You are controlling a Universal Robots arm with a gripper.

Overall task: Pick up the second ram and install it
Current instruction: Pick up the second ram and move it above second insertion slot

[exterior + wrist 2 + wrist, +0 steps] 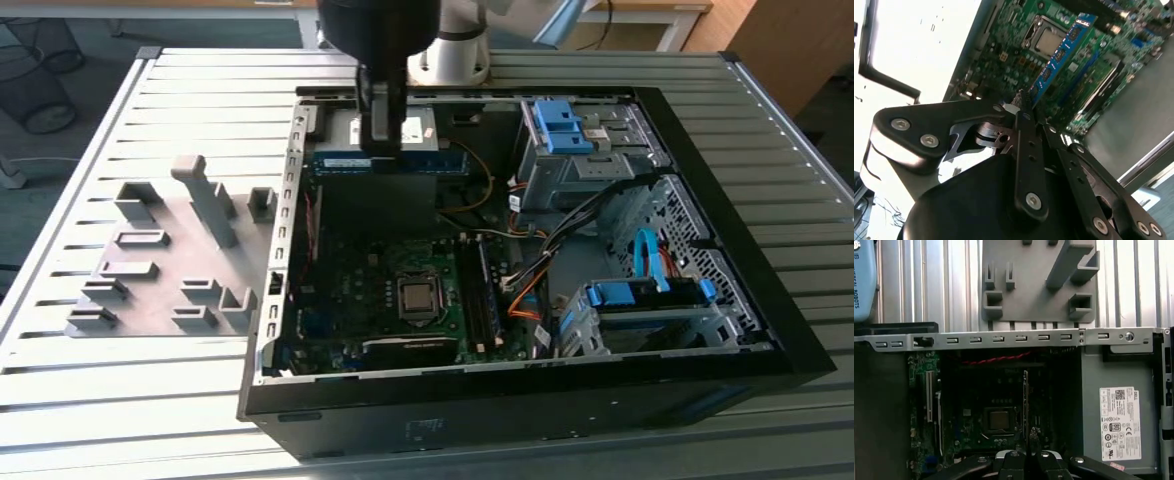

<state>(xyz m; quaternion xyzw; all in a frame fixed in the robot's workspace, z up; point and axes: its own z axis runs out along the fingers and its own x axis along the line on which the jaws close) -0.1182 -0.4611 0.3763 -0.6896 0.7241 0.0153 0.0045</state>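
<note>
My gripper [383, 138] hangs over the back of the open computer case [747, 345] and is shut on the second ram [378, 163], a thin blue stick with a blue-white label, held level above the motherboard [360, 285]. In the second wrist view the ram [1061, 52] juts out from the shut gripper [1024, 107] toward the CPU socket [1046, 40]. The first wrist view shows the ram [1026, 400] edge-on, rising from the gripper [1026, 454] over the board. The long memory slots [481, 295] lie to the exterior view's right of the CPU socket [418, 296].
A grey plate with holder blocks [167, 255] lies on the slatted table at the exterior view's left of the case. Blue drive brackets [561, 125], cables [534, 270] and a drive cage [647, 305] crowd the case's right half. A power supply box [1114, 405] sits beside the board.
</note>
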